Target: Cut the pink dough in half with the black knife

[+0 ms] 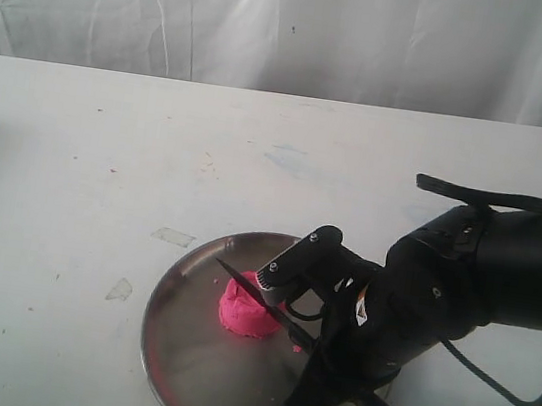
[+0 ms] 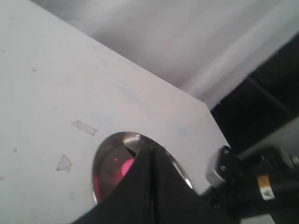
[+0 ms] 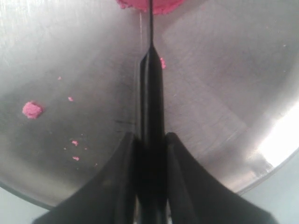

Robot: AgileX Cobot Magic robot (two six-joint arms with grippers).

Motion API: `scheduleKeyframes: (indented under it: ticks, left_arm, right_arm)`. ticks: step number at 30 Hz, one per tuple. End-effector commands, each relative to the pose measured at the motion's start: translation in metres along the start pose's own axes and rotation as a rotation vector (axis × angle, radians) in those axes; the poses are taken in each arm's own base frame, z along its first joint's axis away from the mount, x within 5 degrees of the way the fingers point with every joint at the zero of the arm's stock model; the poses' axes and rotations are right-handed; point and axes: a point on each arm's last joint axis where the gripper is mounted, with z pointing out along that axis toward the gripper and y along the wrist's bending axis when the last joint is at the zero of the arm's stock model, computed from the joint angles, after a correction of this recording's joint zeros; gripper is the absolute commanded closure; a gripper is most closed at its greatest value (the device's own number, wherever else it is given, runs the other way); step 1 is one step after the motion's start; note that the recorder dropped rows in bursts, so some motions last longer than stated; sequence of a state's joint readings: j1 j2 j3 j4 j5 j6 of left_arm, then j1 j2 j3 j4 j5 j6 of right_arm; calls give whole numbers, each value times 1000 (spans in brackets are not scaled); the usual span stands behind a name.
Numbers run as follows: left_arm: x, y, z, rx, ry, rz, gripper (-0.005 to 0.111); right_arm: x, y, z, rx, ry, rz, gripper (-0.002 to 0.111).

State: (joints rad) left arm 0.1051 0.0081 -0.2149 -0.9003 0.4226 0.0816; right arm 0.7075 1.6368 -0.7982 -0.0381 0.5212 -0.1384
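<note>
Black fingers [image 3: 126,168] of the right arm pinch the black knife [image 3: 152,116] by its handle, one finger on each side, the blade running straight out ahead of them. Beyond the fingertips the blade's edge meets the pink dough [image 1: 249,311], a single domed lump; the knife tip [image 1: 223,266] shows past the lump's far side. Dough and fingers both sit over the steel plate [image 1: 179,352], with pink crumbs [image 3: 32,109] scattered on the metal beside the fingers. The plate rests on the white desk [image 1: 105,160]. The left arm's fingers [image 2: 152,186] appear pressed together, with no gap between them, held apart from the plate; the dough shows just past their tips
</note>
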Motion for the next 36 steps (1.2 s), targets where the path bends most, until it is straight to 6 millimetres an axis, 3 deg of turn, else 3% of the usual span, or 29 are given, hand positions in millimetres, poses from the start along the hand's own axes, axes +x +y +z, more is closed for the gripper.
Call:
scheduleKeyframes:
  ticks: [1,6,16,23,28,36]
  left_arm:
    - [-11,-24,-2,68,142,52,107]
    - [-22,-32,11,80,314,106,107]
    - [-30,-21,58,167,476,53,107]
    - [-37,-2,107,281,451,-48,107]
    - [-23,8,141,338,456,-56,107]
    - [-10,19,205,212,582,28,107]
  right_arm:
    - [-2,0,-1,1,-1,14,101]
    - [-1,0,-1,1,3,16,101]
    - [-1,0,-1,1,3,16,101]
    - [-1,0,-1,1,3,16,101]
    - [-1,0,-1,1,5,16,101]
    - [-1,0,-1,0,7,16,101]
